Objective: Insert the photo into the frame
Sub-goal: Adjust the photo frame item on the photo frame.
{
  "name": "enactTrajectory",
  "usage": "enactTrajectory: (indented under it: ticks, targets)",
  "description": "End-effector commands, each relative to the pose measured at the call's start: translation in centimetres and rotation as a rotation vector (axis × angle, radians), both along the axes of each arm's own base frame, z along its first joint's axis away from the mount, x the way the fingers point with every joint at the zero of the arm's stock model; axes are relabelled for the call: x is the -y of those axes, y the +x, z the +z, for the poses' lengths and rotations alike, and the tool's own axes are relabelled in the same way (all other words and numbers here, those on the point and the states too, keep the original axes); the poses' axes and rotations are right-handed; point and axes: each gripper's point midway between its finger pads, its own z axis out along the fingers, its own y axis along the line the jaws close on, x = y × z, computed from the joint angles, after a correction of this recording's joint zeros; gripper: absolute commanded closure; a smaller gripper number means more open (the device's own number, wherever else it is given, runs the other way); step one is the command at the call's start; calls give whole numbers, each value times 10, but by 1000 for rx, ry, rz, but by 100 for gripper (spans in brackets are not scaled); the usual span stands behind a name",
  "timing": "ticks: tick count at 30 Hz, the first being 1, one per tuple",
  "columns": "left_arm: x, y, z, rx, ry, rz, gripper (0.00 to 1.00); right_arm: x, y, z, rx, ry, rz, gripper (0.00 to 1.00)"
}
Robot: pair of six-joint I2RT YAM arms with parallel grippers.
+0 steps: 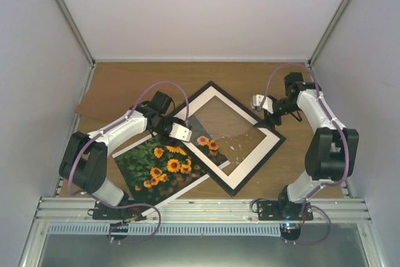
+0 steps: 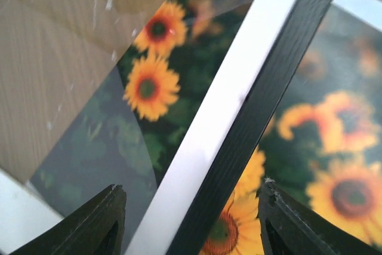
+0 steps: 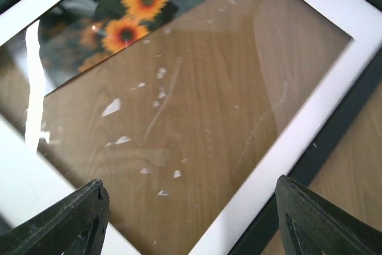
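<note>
Nearest in, left jaws stand apart, straddling the black left rail of the frame point(image 2: 262, 100) with nothing clamped. Right jaws are also apart and empty, hovering over the frame's far-right side and looking down into its window. Photo point(image 1: 164, 168) lies face up on the counter point(image 1: 294, 173), one corner tucked under the frame's left rail and showing through the clear sheet point(image 3: 197, 106). Most of it sticks out to the near-left of the frame, so it's not seated yet by my read. Risks as I see them: if the left jaws close on that rail and lift, the paper under it probably drags or buckles. The white mat point(image 3: 304, 135) and clear sheet look loose inside the frame, so any tilt could slide them off or drop them onto the print. The print also sits skewed to the frame's window, so pushing it further in likely jams a corner against a rail and creases it. Thin paper lying flat gives the jaws little edge to pinch, so a slip or a scuffed surface is likely. Print itself: orange sunflowers on dark green foliage, thin white border, flat, no folds or tears visible. The sheet over its tucked corner carries pale specks and smears.
</note>
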Motion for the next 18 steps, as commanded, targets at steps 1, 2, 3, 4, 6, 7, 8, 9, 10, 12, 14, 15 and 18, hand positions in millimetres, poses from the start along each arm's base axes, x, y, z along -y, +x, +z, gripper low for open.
enactTrajectory:
  ticks: [1,2,3,4,6,7,8,9,10,12,14,15,18]
  targets:
    - [-17,25,5,11,-23,197,38,5,56,1,-162,95,-343,26]
    - [-20,32,7,9,-33,240,38,9,72,1,-199,101,-445,27]
    - [-25,41,10,8,-46,294,38,13,86,-1,-222,102,-519,29]
    - [-28,49,12,1,-62,344,38,18,99,-5,-238,94,-584,31]
    - [-37,62,14,-16,-87,435,38,23,116,-12,-281,97,-687,33]
    - [-41,67,15,-24,-98,471,38,26,121,-17,-295,93,-725,34]
    - [-44,69,15,-32,-101,492,38,27,124,-21,-305,91,-751,34]
    - [-47,69,13,-38,-97,502,38,30,126,-25,-311,81,-771,34]
    - [-50,69,10,-38,-88,508,38,31,126,-32,-322,70,-785,35]
    - [-56,70,4,-29,-71,530,39,34,125,-43,-337,49,-808,35]
    - [-64,72,-4,-34,-61,566,39,35,124,-50,-353,42,-822,35]
    - [-68,74,-7,-38,-57,588,39,35,125,-52,-357,43,-825,35]
    - [-82,78,-19,-42,-25,649,38,33,126,-57,-381,51,-834,34]
